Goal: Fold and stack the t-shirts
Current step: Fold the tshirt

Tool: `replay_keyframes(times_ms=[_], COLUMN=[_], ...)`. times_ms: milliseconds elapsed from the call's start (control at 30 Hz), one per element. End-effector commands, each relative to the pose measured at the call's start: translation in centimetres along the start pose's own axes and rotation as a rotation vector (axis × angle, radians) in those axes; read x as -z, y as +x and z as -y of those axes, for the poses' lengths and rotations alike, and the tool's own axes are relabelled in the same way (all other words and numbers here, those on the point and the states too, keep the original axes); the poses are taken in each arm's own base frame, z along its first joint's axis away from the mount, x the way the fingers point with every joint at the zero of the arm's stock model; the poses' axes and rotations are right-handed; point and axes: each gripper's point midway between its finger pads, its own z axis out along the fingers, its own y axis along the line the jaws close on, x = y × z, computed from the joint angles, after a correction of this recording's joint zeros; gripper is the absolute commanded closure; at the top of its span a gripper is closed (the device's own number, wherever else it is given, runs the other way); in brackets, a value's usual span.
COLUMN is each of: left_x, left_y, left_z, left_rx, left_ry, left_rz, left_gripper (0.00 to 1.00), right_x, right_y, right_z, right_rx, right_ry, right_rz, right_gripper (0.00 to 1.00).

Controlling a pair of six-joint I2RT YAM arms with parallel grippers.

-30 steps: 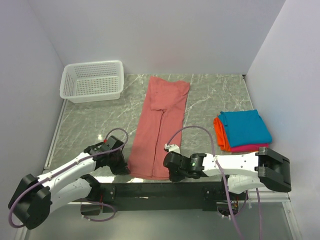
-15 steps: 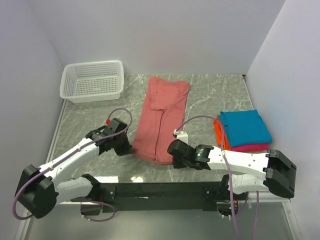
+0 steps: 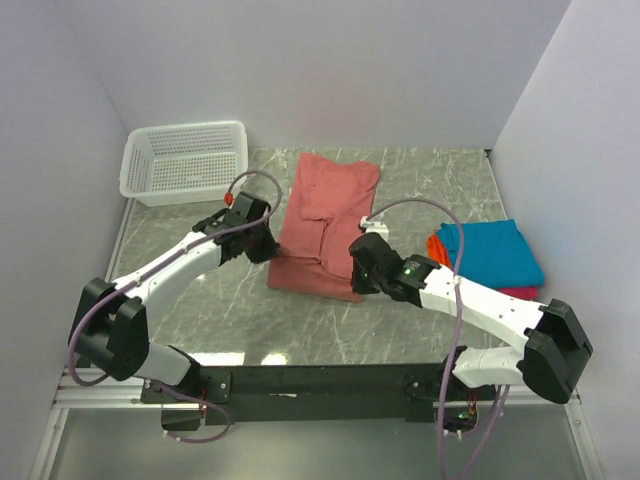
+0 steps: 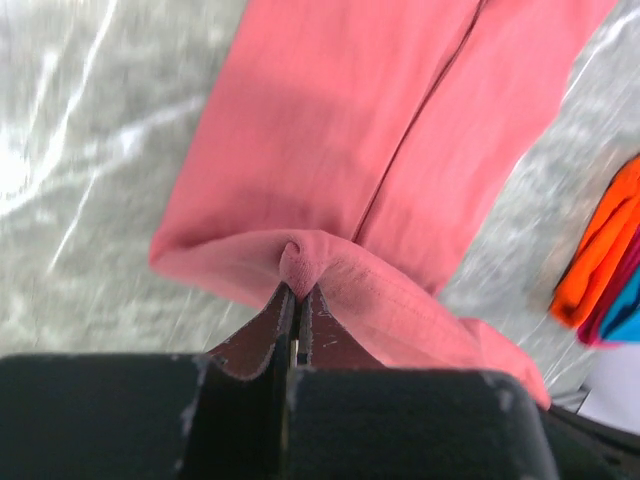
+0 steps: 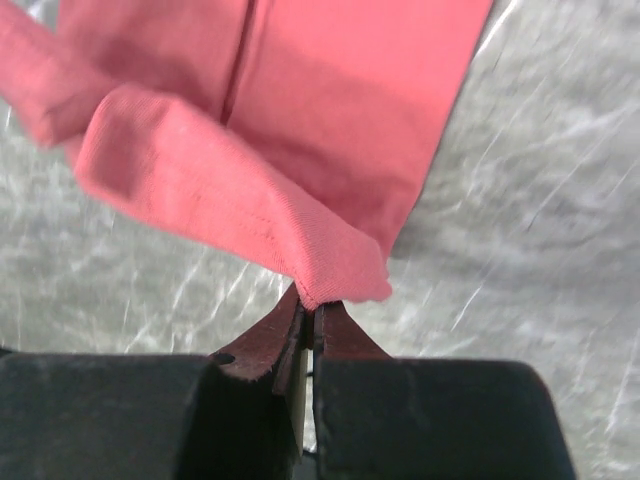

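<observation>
A long salmon-red t-shirt lies folded lengthwise on the table's middle, and its near end is lifted and doubled back over itself. My left gripper is shut on the shirt's near left corner. My right gripper is shut on the near right corner. Both hold the hem above the shirt's lower part. A stack of folded t-shirts sits at the right: teal-blue on top, orange and magenta-pink under it. It also shows in the left wrist view.
A white mesh basket stands at the back left corner. White walls close in the table on the left, back and right. The grey marbled tabletop shows bare on both sides of the shirt.
Both grippers have carried the shirt's near hem away from the table's front edge toward the back. The shirt's near end now folds over its middle.
</observation>
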Motion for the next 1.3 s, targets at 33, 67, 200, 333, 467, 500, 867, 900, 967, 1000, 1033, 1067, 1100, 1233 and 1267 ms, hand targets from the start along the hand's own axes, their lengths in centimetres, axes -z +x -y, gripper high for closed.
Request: replay_keyframes(times_ms=[33,67,200,333,467,500,867,900,967,1000,1033,1067,1100,1233,1267], left_x=[0.4,-0.3,-1.6,-2.9,-3.7,-3.9,-7.0,-7.3,-8.1,-8.3,-9.1,-9.5,-9.7,-11.4,-11.5], left_y=[-4.5,-4.6,-5.5,-6.5,-7.6,-7.7,-9.0,-9.5,-10.0,-10.2,-10.0,-9.8,-9.9,-9.9,-10.1], left_z=[3.7,3.6,4.0,4.2,4.4,4.4,4.6,4.3,4.3,4.6,4.3,4.4,4.6,4.1,4.2], left_rx=[-0.014,-0.012,-0.025,-0.009,-0.005,-0.01,-0.024,-0.025,-0.027,-0.032,-0.04,-0.046,-0.051,-0.049,-0.05], left_ry=[0.08,0.065,0.054,0.041,0.039,0.037,0.006,-0.014,-0.016,-0.005,-0.016,-0.009,-0.005,-0.029,-0.032], left_rz=[0.113,0.103,0.094,0.093,0.094,0.092,0.063,0.082,0.079,0.078,0.069,0.053,0.05,0.037,0.041], left_gripper=[0.99,0.99,0.99,0.99,0.99,0.99,0.99,0.99,0.99,0.99,0.99,0.99,0.99,0.99,0.99], right_x=[-0.3,-0.5,-1.4,-2.2,-3.5,-3.5,-6.3,-6.5,-7.2,-7.5,-7.8,-8.3,-8.6,-10.5,-11.1], right_y=[-3.6,-4.0,-5.6,-7.5,-8.6,-9.0,-10.4,-10.6,-11.0,-11.2,-11.5,-11.6,-11.7,-11.9,-11.8], right_z=[-1.0,-0.5,0.3,0.4,1.2,1.2,2.9,3.0,3.5,3.6,3.7,4.2,4.4,5.1,5.2], right_rx=[0.029,0.032,0.025,0.017,0.033,0.032,0.005,0.001,-0.01,-0.018,-0.025,-0.03,-0.029,-0.036,-0.037], right_ry=[-0.038,-0.026,0.007,-0.009,0.03,0.031,0.027,0.027,0.036,0.036,0.038,0.065,0.076,0.096,0.103], right_rz=[0.059,0.061,0.072,0.094,0.081,0.083,0.06,0.061,0.061,0.062,0.065,0.064,0.06,0.041,0.032], right_gripper=[1.0,1.0,1.0,1.0,1.0,1.0,1.0,1.0,1.0,1.0,1.0,1.0,1.0,1.0,1.0])
